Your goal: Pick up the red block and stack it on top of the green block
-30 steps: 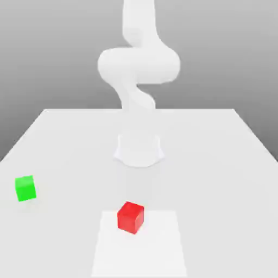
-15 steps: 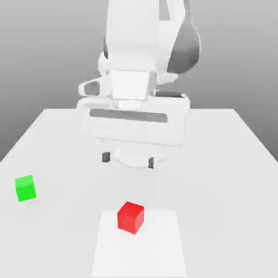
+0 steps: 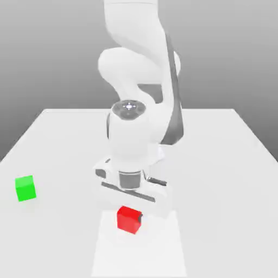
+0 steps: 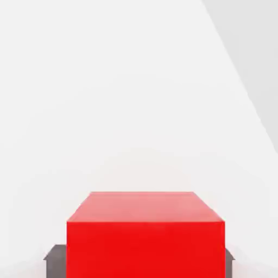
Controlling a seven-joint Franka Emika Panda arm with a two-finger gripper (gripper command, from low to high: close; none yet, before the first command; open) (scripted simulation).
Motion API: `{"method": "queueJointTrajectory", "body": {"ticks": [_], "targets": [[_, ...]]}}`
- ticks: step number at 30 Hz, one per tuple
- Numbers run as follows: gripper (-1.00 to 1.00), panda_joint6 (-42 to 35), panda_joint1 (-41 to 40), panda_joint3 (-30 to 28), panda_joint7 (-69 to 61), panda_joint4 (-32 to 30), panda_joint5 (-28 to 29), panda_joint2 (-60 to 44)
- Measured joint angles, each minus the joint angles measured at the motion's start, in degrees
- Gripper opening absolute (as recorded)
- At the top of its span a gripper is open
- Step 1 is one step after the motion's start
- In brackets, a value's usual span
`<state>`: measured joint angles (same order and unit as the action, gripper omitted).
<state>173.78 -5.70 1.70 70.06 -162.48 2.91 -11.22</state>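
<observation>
The red block (image 3: pixel 128 218) sits on the white table (image 3: pixel 217 163) near its front edge, on a paler square patch. My gripper (image 3: pixel 131 219) has come down over it and is shut on the red block. In the hand view the red block (image 4: pixel 145 233) lies between dark fingertips (image 4: pixel 54 260) that press against its two sides. The green block (image 3: pixel 25 188) stands alone on the table at the exterior view's left, well apart from the gripper.
A paler square patch (image 3: pixel 146 250) marks the table at the front centre. The arm's white links (image 3: pixel 133 130) rise behind the gripper. The table's side edges slope outward toward the front.
The arm swung forward and came down over the red block. The fingers went from open to shut on the block's sides. Neither block has shifted.
</observation>
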Motion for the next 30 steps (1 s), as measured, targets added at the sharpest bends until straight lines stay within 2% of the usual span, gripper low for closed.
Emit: {"method": "queueJointTrajectory", "body": {"ticks": [3,9,25,28,30], "targets": [[-1.0,-0.97,0.14,-0.01,-0.26,-0.16,-0.42,1.13],[-1.0,-10.96,-0.32,1.16,-2.25,-1.82,-3.09,12.77],[-1.0,-21.25,-30.7,-20.93,-32.9,5.64,0.24,15.74],[-1.0,-17.89,-31.66,-22.06,-37.37,6.33,-2.91,11.48],[-1.0,-14.3,-32.14,-20.63,-40.39,6.58,-6.8,7.37]]}}
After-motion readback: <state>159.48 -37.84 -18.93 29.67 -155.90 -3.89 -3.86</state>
